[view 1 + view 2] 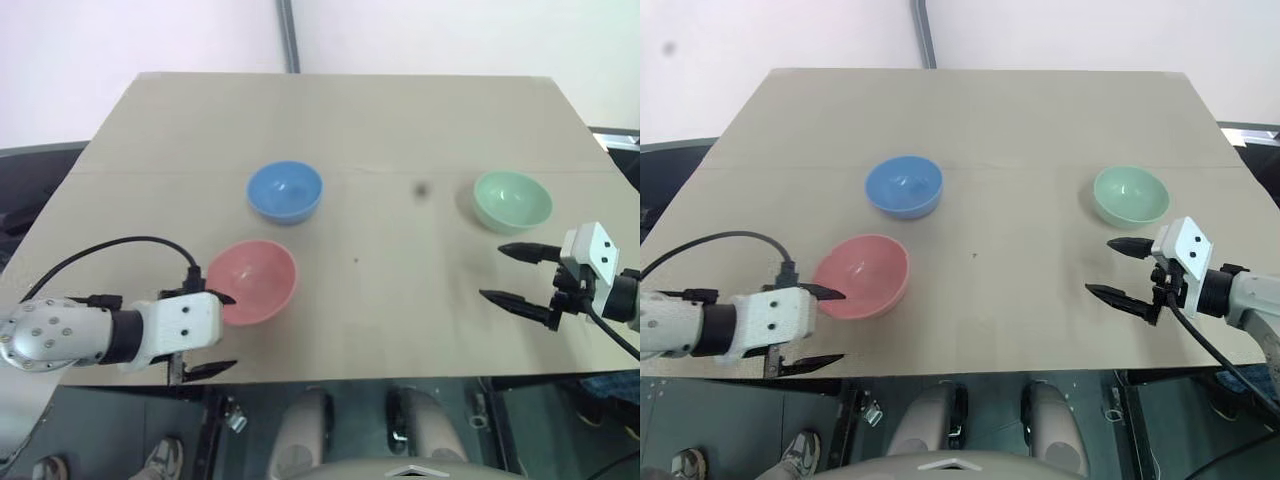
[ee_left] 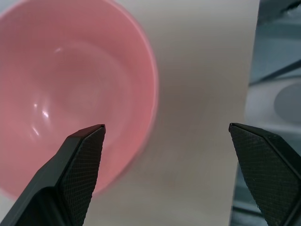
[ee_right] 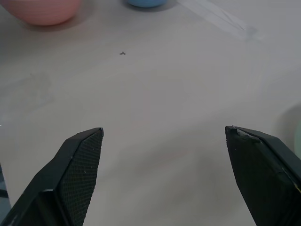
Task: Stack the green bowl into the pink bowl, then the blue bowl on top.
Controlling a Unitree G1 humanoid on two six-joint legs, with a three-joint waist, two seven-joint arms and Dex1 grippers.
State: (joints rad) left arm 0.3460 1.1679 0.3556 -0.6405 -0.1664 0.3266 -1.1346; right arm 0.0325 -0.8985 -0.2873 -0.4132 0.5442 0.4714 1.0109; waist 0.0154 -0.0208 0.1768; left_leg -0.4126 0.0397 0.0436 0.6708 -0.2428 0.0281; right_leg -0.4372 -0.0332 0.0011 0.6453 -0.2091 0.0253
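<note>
Left eye view: pink bowl (image 1: 251, 281) sits lower left on the table (image 1: 380, 150), just beside the wide-open, empty left pincer (image 1: 214, 333). Blue bowl (image 1: 285, 191) lies centre-left. Green bowl (image 1: 512, 201) sits right, just above the wide-open, empty right pincer (image 1: 508, 273).

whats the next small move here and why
Probably bring the left gripper to the pink bowl and set its open fingers over the near rim. That bowl goes at the bottom, it sits empty just beyond this gripper, and the green bowl is also empty.
</note>
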